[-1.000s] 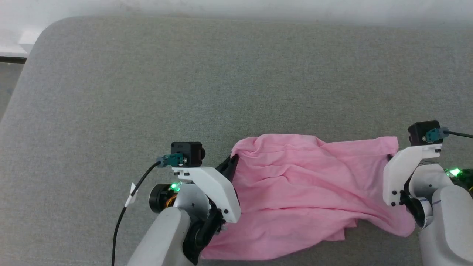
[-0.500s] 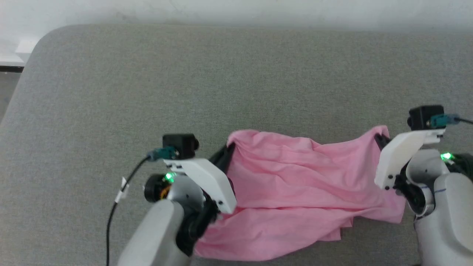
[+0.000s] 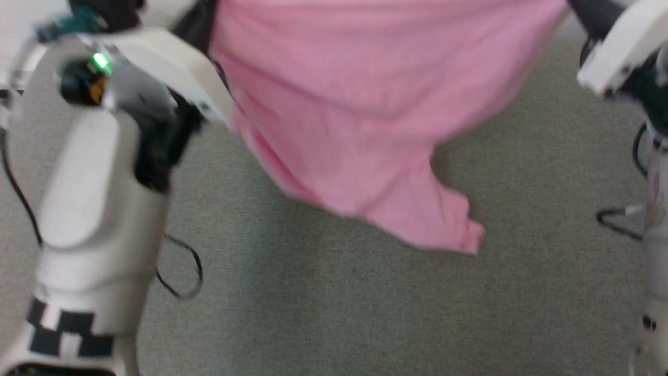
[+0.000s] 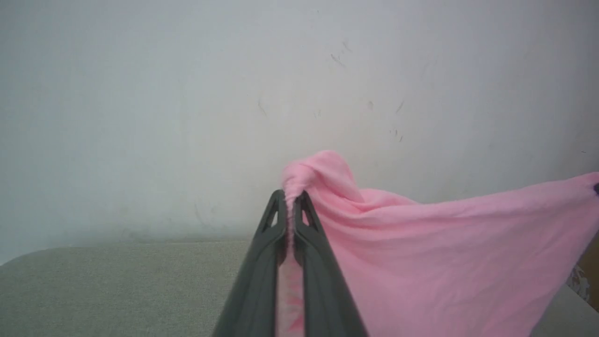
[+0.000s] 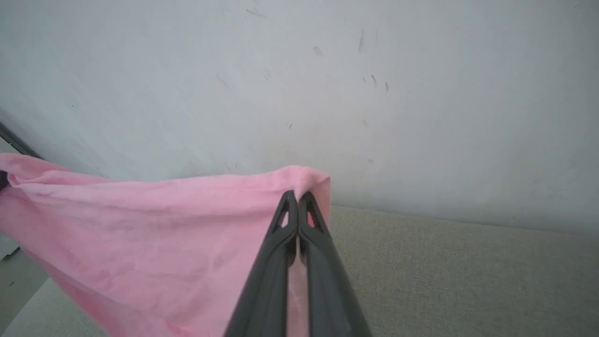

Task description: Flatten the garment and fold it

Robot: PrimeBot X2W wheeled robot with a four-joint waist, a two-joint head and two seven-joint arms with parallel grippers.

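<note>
Hanging spread, the garment [image 3: 339, 104] — left claw [image 4: 291, 199] and right claw [image 5: 297, 199] held high, wide apart, each clamped on a corner

**Arms and grippers: two of each**

Left arm [image 3: 99, 177]: pale forearm rising up the left side of the head view, wrist at the top, green lamp lit.
Left gripper [image 4: 291, 194]: dark fingers pressed together, pinching a bunched corner of the garment [image 4: 421, 252].
Right arm [image 3: 657, 271]: at the right edge, wrist raised.
Right gripper [image 5: 298, 196]: fingers closed tip to tip on the garment's opposite corner.
</note>
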